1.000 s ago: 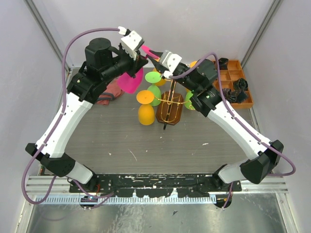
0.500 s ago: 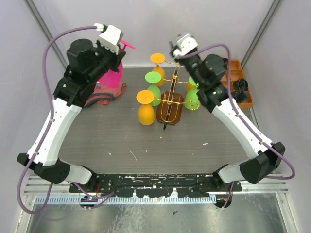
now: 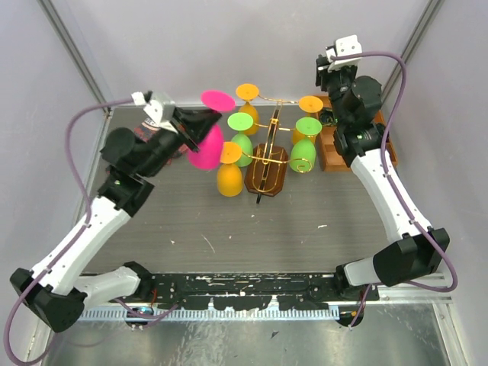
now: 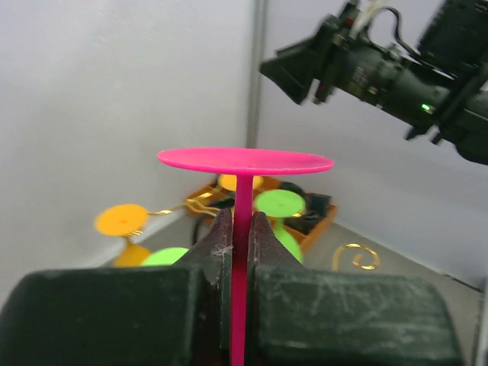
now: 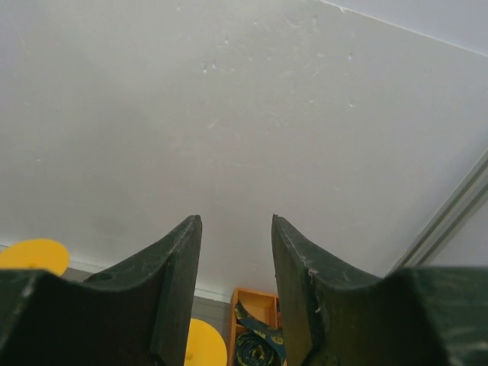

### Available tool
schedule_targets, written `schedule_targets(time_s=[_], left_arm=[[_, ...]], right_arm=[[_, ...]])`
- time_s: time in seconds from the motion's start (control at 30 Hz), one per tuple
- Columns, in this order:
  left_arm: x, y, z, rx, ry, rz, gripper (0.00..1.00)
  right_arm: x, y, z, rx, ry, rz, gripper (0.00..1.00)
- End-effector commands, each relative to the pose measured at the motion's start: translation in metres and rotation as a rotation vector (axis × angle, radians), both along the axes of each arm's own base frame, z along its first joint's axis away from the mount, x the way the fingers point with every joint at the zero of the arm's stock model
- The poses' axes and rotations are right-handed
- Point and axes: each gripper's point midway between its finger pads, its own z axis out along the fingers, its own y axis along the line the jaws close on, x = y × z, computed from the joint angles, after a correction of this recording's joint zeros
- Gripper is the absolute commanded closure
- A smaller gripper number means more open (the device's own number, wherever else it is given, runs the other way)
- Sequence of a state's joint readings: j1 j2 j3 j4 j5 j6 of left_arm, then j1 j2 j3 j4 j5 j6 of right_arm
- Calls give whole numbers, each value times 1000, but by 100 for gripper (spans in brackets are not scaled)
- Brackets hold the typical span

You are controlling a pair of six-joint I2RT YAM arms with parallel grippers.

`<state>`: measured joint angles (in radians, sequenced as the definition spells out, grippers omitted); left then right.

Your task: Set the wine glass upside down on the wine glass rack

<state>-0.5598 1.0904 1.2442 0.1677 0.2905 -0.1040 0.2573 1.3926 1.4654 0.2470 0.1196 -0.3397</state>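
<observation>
The grey tabletop (image 3: 191,221) fills most of the top view, with both arms reaching away from its near edge. The left arm (image 3: 91,229) bends inward toward the middle. The right arm (image 3: 389,191) stretches up along the right side, its wrist raised near the back wall.

The wine glass rack (image 3: 267,169) stands near the centre back, gold wire rising from a dark wooden base. Right of it, partly behind the right arm, sits an orange-brown tray (image 3: 329,156).

The pink wine glass (image 3: 206,149) is upside down, round foot on top and bowl hanging below. It is in the air left of the rack, just beside an orange glass (image 3: 229,177). Whether its foot has caught a wire arm cannot be told. More orange and green glasses (image 3: 242,145) sit foot-up around the rack.

The left hand (image 4: 240,229) is clamped tight on the pink stem just under the foot, one finger on each side. The right hand (image 5: 235,229) holds nothing, its fingers parted and facing the pale wall.
</observation>
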Motion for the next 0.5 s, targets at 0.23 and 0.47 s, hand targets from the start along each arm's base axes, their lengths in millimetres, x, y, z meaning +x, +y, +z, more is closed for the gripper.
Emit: schedule_targets(time_s=[0.23, 0.47], left_arm=[[-90, -72, -7, -287, -183, -241, 100], [-115, -104, -39, -316, -150, -259, 100]], right_arm=[[-5, -14, 11, 56, -27, -32, 52], [-6, -19, 6, 40, -16, -46, 51]])
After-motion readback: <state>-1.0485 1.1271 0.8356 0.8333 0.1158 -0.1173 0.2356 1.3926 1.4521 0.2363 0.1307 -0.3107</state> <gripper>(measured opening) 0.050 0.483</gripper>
